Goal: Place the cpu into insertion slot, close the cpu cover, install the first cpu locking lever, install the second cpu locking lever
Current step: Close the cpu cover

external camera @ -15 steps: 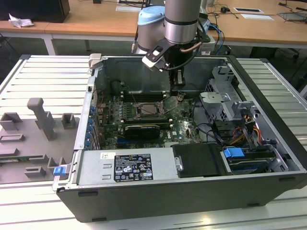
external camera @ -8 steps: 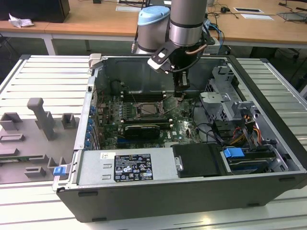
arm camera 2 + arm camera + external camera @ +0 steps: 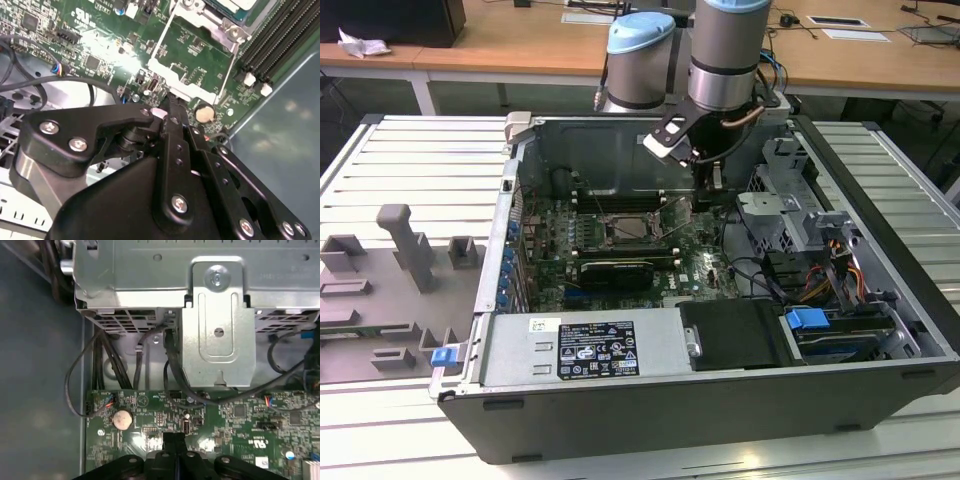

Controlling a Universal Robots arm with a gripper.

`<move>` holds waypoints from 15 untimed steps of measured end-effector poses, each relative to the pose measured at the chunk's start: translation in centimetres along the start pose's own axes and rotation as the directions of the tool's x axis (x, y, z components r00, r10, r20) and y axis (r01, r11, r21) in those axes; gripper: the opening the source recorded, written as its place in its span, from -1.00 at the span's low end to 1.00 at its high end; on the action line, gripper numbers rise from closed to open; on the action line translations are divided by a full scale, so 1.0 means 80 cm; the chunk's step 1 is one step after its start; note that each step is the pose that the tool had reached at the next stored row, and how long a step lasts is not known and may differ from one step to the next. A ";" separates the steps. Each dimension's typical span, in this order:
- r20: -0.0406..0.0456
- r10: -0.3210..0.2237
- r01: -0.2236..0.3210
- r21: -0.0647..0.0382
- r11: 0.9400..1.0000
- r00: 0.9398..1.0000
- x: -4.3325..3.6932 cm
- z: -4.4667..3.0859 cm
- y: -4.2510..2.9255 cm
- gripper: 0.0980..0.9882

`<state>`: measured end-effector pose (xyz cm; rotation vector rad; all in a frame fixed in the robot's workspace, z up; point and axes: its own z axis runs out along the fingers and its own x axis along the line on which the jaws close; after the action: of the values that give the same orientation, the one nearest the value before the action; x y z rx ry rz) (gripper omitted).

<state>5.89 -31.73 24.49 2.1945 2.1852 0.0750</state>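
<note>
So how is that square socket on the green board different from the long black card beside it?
The insertion slot is square, while the graphics card is a long, narrow bar. The insertion slot has a silvery metal rim around a pale grey middle; the graphics card is black all over. The insertion slot sits further back in the case, and the graphics card sits closer to the front wall. Both are mounted on the same green circuit board.
</note>
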 end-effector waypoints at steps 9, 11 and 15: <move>-0.002 0.000 0.000 0.000 1.000 1.000 -0.001 -0.0071 -0.0139 -0.98; -0.003 0.000 0.000 0.000 1.000 1.000 -0.001 -0.0080 -0.0207 -0.98; -0.003 0.000 0.000 0.000 1.000 1.000 -0.001 -0.0084 -0.0266 -0.98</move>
<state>3.72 -31.83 25.02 2.1961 2.1864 0.0780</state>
